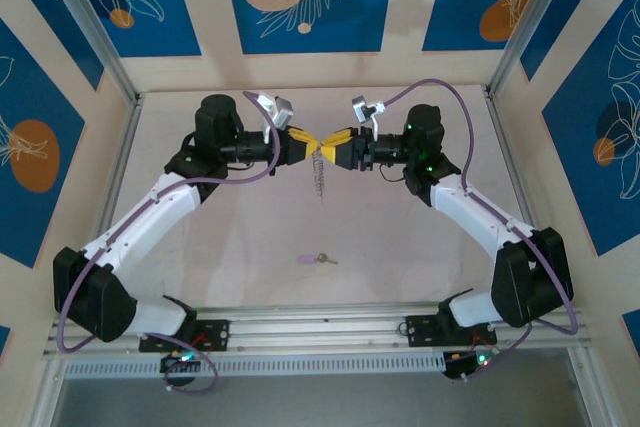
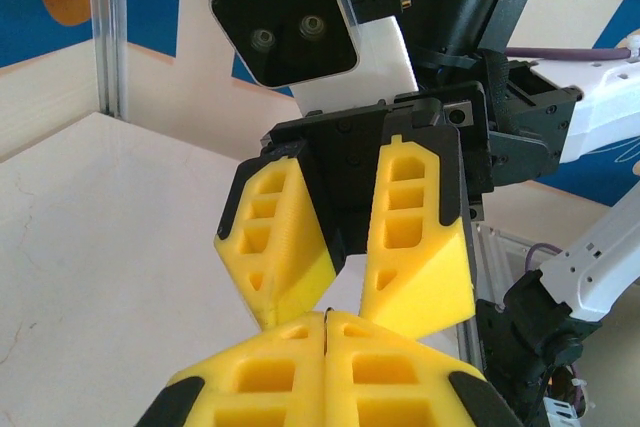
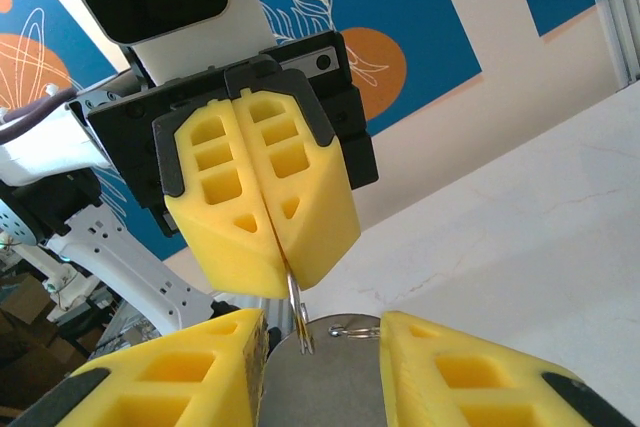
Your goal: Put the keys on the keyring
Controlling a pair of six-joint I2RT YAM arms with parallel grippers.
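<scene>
My left gripper (image 3: 280,277) is clenched, seam tight, and a thin sliver of grey metal pokes out of that seam. That's the keyring (image 1: 320,177), pinched by one end. From overhead its long axis runs 12 to 6, trailing from the pinch toward 6 o'clock.

My right gripper (image 2: 335,309) sits nose to nose with the left, coming in from 3 o'clock, fingers parted. The metal sliver stands in the gap between them, and I can't see either pad touching it. So the right is released, holding nothing that I can make out.

Now the part that matters: the key (image 1: 318,258) isn't up here at all. It lies flat on the table (image 1: 420,247), well apart from both sets of fingers, straight out at 6 o'clock from where they meet, toward my bases. Its lilac head is at 9 o'clock and its blade points to 3.

It's about as far from one arm as the other. The left is busy with the ring, so I judge the right should close on it here and take it over, then the left let go.
</scene>
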